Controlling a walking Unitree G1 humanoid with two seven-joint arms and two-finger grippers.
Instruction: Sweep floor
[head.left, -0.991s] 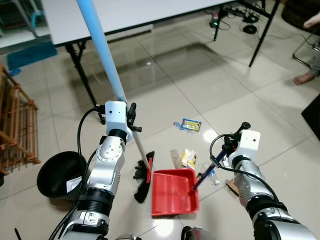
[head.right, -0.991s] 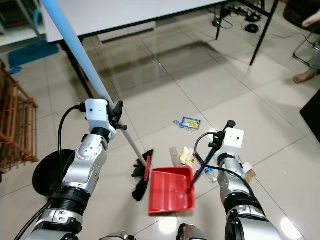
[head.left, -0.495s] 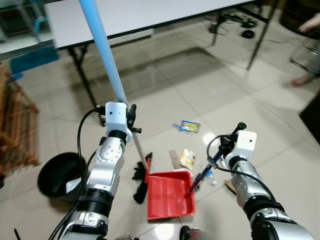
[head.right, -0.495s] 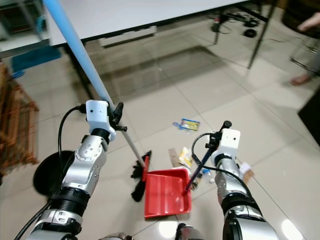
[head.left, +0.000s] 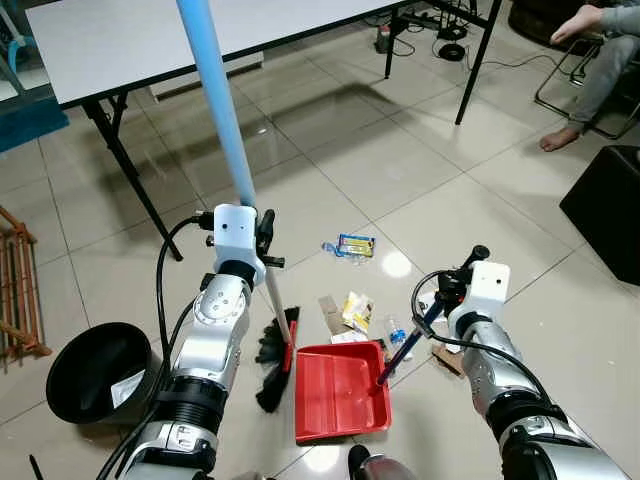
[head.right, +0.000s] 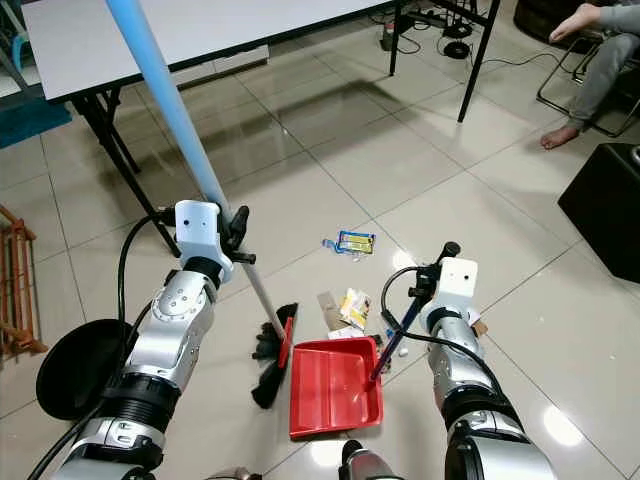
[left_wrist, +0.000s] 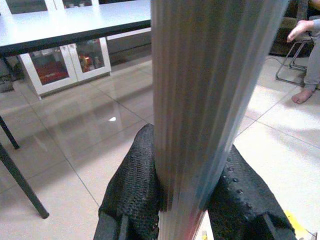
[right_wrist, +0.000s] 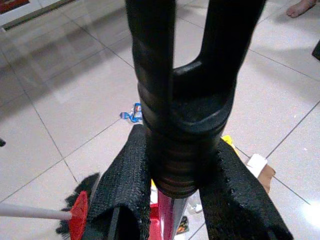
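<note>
Broom (head.left: 273, 352) pole sits clamped in left tool (left_wrist: 181, 200); right tool (right_wrist: 170, 200) grips dustpan (head.left: 338, 392) handle, litter (head.left: 352, 310), probably wrappers, just beyond its lip.

Camera view has swung since a second ago: more of the seated person (head.left: 598, 62) and a black box (head.left: 605, 205) at the right now show, the wooden rack (head.left: 17, 290) sits nearer the left edge. Broom head (head.left: 272, 360) still stands just left of the red dustpan (head.left: 338, 393). Dustpan now lies just below the litter pile (head.left: 352, 312), slightly further from it than before. Blue-and-yellow wrapper (head.left: 349, 245) lies further from the pan than earlier.
</note>
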